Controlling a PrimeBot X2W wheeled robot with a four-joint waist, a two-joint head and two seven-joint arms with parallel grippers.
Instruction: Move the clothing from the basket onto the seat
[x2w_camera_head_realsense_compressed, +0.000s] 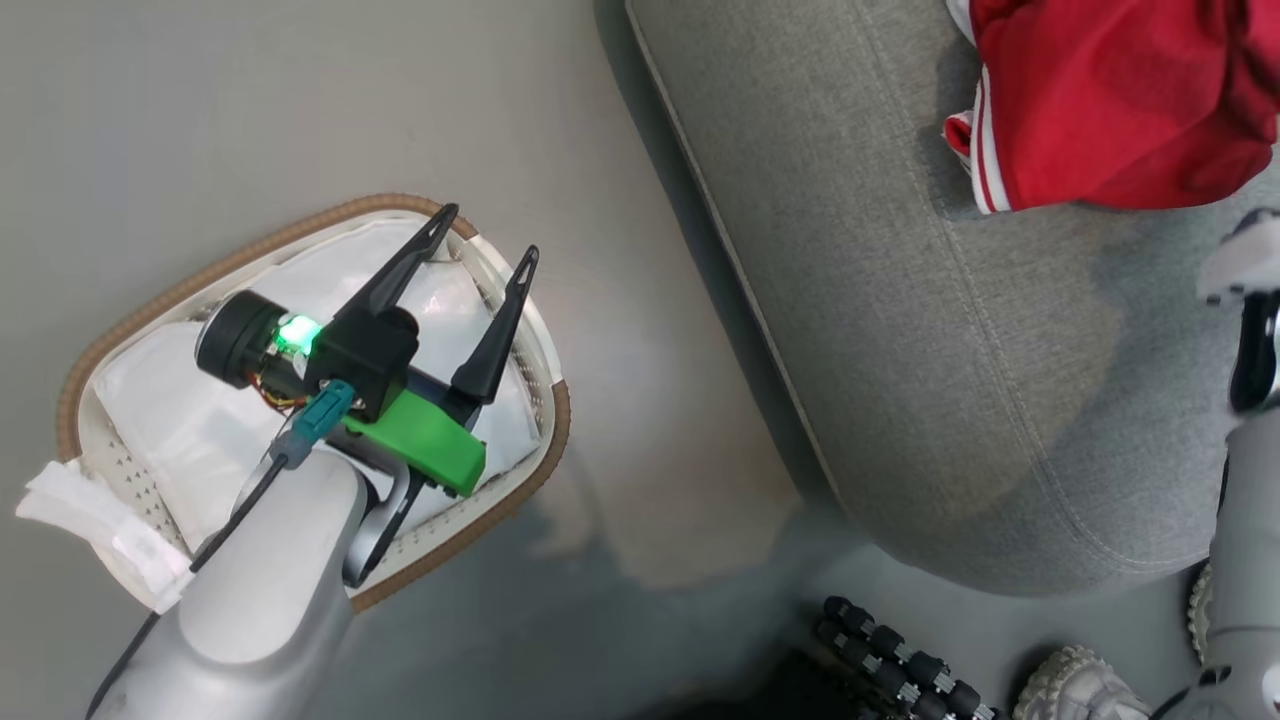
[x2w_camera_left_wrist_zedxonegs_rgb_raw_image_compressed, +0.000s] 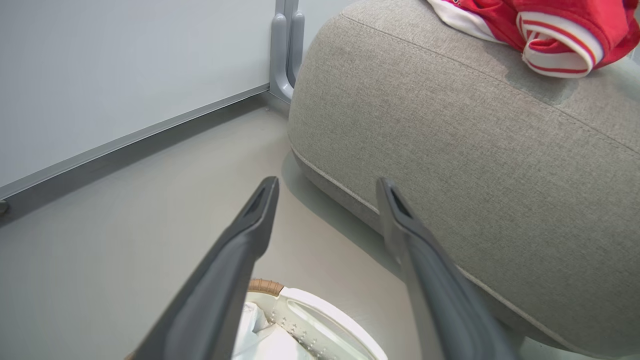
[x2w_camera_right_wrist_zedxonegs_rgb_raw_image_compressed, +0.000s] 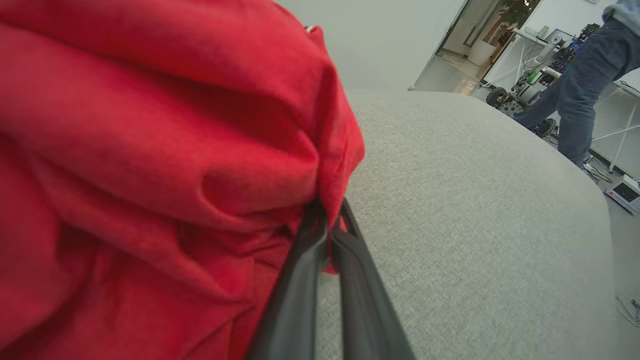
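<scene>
Right gripper (x2w_camera_right_wrist_zedxonegs_rgb_raw_image_compressed: 330, 212), fingers pinched tight on a fold of the red clothing (x2w_camera_right_wrist_zedxonegs_rgb_raw_image_compressed: 150, 150), which bunches just left of them on the grey seat (x2w_camera_right_wrist_zedxonegs_rgb_raw_image_compressed: 475, 210); beyond, a person's legs (x2w_camera_right_wrist_zedxonegs_rgb_raw_image_compressed: 575, 95). Left gripper (x2w_camera_head_realsense_compressed: 490, 231), fingers spread and empty, hovers over the basket (x2w_camera_head_realsense_compressed: 300, 225) with its white liner (x2w_camera_head_realsense_compressed: 180, 420) directly beneath; the seat lies ahead to its right, clothing farther on top.
</scene>
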